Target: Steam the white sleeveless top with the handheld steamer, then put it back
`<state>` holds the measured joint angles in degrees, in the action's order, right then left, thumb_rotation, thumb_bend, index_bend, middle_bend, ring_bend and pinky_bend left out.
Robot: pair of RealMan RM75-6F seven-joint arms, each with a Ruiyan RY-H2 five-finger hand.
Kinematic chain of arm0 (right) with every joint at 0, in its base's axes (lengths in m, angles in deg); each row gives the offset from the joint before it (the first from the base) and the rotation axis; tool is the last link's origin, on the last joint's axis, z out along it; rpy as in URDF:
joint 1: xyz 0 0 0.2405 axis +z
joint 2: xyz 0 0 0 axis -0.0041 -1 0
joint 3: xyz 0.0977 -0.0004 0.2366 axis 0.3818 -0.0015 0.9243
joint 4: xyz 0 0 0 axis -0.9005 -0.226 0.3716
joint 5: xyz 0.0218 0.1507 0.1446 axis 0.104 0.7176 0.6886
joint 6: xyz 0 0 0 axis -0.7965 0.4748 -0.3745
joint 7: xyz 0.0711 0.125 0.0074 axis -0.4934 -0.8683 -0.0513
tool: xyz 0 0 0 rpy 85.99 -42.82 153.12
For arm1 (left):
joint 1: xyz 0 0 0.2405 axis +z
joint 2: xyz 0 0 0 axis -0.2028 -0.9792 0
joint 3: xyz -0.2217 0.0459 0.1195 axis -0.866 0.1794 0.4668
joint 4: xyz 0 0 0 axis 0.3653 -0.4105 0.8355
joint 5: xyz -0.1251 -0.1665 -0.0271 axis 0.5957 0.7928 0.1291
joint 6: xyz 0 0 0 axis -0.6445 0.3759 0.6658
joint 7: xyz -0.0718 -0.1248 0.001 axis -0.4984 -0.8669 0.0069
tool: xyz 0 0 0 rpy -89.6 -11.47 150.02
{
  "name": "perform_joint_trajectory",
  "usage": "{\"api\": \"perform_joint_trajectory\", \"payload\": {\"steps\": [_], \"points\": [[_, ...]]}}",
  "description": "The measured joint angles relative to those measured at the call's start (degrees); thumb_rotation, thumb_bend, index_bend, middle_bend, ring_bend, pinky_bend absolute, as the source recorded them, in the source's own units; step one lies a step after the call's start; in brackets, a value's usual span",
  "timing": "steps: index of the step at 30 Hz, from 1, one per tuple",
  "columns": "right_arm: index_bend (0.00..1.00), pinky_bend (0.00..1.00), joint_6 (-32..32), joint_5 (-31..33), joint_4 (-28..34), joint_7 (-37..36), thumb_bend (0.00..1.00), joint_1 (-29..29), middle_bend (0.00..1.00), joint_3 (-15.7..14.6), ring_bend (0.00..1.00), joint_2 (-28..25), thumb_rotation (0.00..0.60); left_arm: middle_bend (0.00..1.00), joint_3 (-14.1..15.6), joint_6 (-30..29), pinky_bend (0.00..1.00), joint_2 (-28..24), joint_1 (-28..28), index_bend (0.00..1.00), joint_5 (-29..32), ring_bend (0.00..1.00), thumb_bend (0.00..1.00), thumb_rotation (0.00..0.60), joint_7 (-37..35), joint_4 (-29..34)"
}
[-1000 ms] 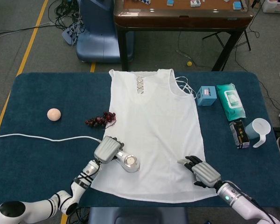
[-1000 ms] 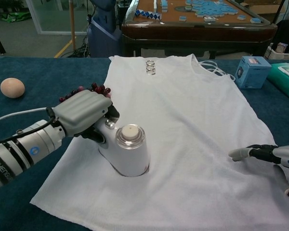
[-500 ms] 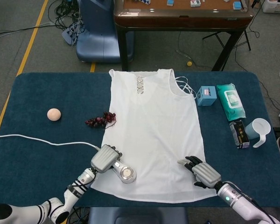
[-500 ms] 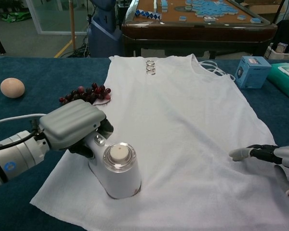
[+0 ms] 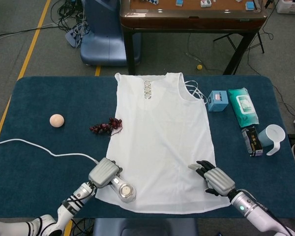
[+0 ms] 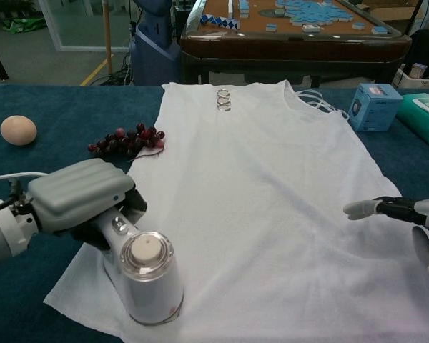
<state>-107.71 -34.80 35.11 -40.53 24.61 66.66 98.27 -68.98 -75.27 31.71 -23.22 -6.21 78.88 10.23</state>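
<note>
The left hand (image 6: pixel 75 200) grips the white handheld steamer with its clear round end cap (image 6: pixel 149 282), head planted on the white sleeveless top of thin woven fabric (image 5: pixel 160 137) right at the garment's near-left corner, by the hem. The top lies flat in the middle of the dark blue cloth-covered table (image 5: pixel 34 98), neckline with its metal rings away from the robot. The right hand (image 5: pixel 215 180) is starting to lift off the near-right part of the top, holding nothing, fingers loosely extended rather than clenched, and looks to be letting go of the cloth. The risks, as I judge them: the steamer sits so close to the hem that another stroke toward the robot could run off the fabric onto the table, or catch the edge and fold it under. As the right hand lifts, the light cloth may drag and bunch with the steamer. The white power cord (image 5: pixel 39 150) trails off to the left across the table and could snag or pull taut on a long pass. The bunch of dark red grapes (image 6: pixel 127 139) sits just beside the top's left edge, within reach of a wide sweep. Labels: the small blue box (image 6: pixel 375 106) and the green wet-wipes pack (image 5: pixel 243 106) carry print, too small to read.
</note>
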Motion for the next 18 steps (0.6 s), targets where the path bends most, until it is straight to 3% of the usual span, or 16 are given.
{"api": "perform_joint_trajectory", "payload": {"steps": [3, 6, 11, 18], "points": [[0.02, 0.04, -1.82, -0.04, 1.51, -0.42, 0.66, -0.07, 0.13, 0.87, 0.04, -1.47, 0.600, 0.77, -1.16, -1.01, 0.77, -1.31, 0.45, 0.86, 0.44, 0.65, 0.20, 0.600, -1.69, 0.99], [0.02, 0.04, -4.37, 0.00, 3.51, 0.19, 0.48, -0.19, 0.13, 2.33, 0.04, -3.78, 0.600, 0.77, -3.08, -2.20, 0.77, -2.35, 0.91, 0.86, 1.48, 0.65, 0.20, 0.600, -2.99, 1.00], [0.02, 0.04, -7.99, 0.55, 8.65, 4.35, 0.38, -0.31, 0.13, 5.40, 0.04, -9.44, 0.600, 0.77, -6.17, -3.57, 0.77, -3.99, 1.57, 0.86, 3.93, 0.65, 0.20, 0.600, -5.43, -0.86], [0.02, 0.04, -10.73, 3.05, 16.00, 9.21, 0.33, -0.53, 0.13, 9.38, 0.04, -17.14, 0.600, 0.77, -8.48, -3.60, 0.77, -3.90, 1.98, 0.85, 6.61, 0.65, 0.20, 0.600, -8.90, -7.86]]}}
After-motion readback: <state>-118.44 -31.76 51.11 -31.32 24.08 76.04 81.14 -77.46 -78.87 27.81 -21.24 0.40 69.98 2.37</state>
